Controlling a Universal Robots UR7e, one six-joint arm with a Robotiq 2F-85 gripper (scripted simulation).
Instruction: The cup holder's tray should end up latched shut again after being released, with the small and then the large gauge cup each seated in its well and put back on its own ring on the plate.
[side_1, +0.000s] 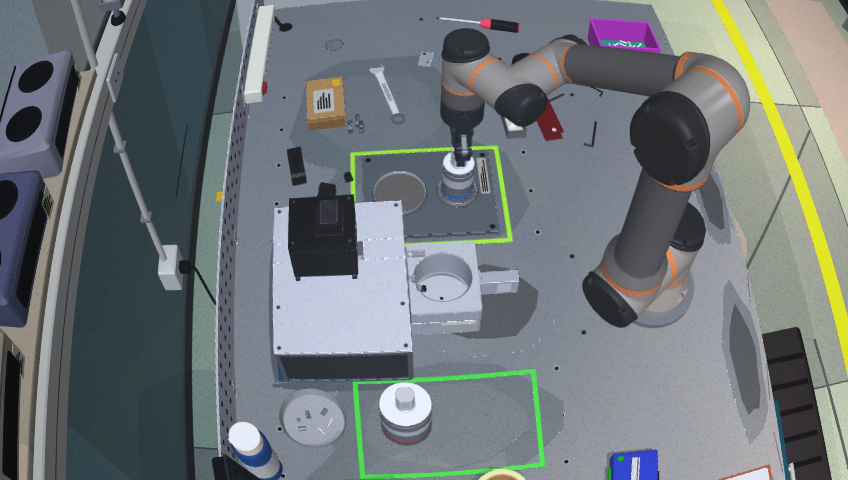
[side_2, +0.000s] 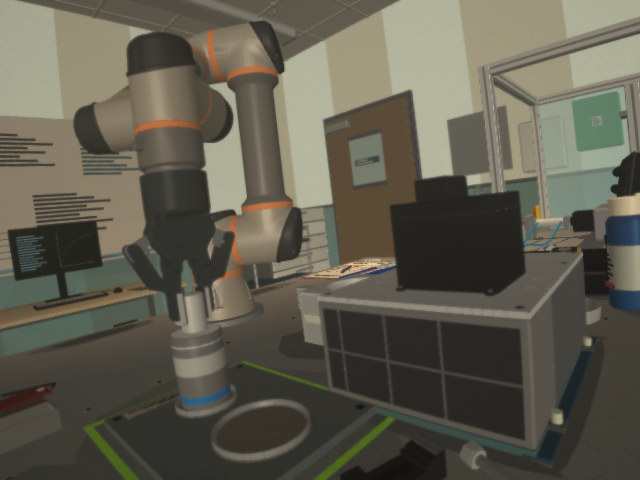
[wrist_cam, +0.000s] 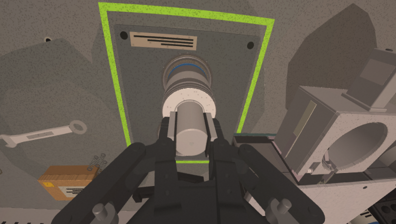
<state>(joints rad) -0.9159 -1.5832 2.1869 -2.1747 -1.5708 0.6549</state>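
My gripper is closed around the top knob of the small gauge cup, a grey cylinder with a blue band that stands upright on its ring on the dark plate. The plate's larger ring beside it is empty. The cup holder's tray sticks out of the grey housing, its round well empty. The large gauge cup, with a red band, stands in the near green-outlined square.
A black box sits on top of the housing. A cardboard box, a wrench, a screwdriver and a purple bin lie beyond the plate. A bottle stands at the near edge.
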